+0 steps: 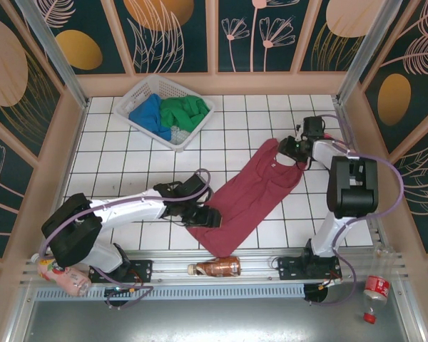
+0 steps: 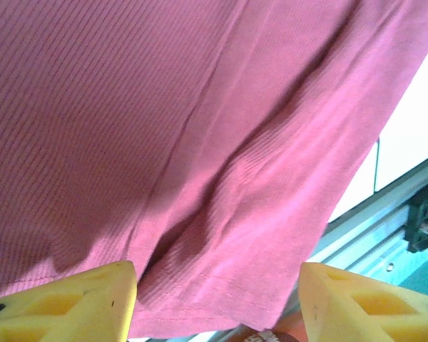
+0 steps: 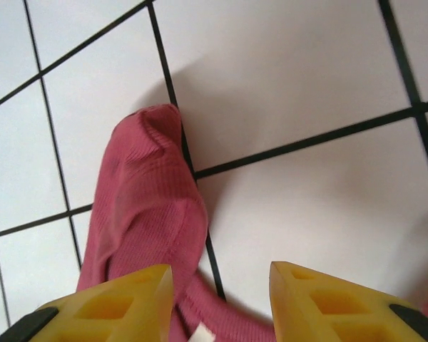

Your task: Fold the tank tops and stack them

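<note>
Top view: the maroon tank top (image 1: 250,192) is lying spread diagonally mid-frame on the tabletop (image 1: 271,107). The left claw (image 1: 203,214) is sitting at its lower-left hem and the right claw (image 1: 287,147) at its upper-right strap.

Left wrist view: the left claw (image 2: 215,285) is standing wide over the hem, gripping nothing. It should be closing squarely on the hem edge.

Right wrist view: the right claw (image 3: 221,274) is standing parted and empty, with the strap (image 3: 150,192) lying left of centre. Recentring first would be helping an even fold.

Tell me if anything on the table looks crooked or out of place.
The maroon tank top lies slanted across the tile grid and rumpled, its lower corner reaching the near edge. Just below that corner, a brown bottle lies on its side on the metal rail, an odd spot for it.
</note>
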`<action>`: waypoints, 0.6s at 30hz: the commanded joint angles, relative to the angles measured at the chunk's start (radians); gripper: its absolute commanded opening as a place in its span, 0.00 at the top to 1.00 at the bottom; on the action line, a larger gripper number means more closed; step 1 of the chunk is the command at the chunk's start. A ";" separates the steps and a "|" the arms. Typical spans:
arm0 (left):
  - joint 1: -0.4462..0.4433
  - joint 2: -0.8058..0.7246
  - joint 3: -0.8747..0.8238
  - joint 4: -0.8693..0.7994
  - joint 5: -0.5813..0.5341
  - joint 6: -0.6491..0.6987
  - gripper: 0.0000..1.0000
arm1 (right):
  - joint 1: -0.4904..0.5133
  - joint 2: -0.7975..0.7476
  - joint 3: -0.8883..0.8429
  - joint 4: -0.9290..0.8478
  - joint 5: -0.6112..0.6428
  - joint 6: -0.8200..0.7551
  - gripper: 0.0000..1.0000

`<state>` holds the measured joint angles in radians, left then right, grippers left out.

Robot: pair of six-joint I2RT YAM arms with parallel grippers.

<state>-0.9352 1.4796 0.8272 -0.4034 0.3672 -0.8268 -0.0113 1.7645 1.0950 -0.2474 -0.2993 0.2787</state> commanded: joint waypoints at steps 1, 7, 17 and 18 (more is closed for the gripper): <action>-0.002 -0.012 0.060 -0.086 -0.002 0.044 0.35 | -0.005 -0.092 0.003 -0.088 -0.005 -0.030 0.60; 0.032 0.081 0.101 -0.012 -0.028 0.111 0.33 | 0.112 -0.188 -0.158 0.064 -0.168 0.072 0.61; 0.112 0.173 0.122 0.029 -0.025 0.196 0.33 | 0.309 -0.186 -0.363 0.188 -0.167 0.195 0.61; 0.115 0.174 0.121 0.031 -0.024 0.199 0.33 | 0.310 -0.171 -0.367 0.192 -0.155 0.188 0.61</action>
<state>-0.8291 1.6436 0.9260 -0.3916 0.3405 -0.6724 0.2951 1.5684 0.7479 -0.1146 -0.4660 0.4355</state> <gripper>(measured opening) 0.665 0.393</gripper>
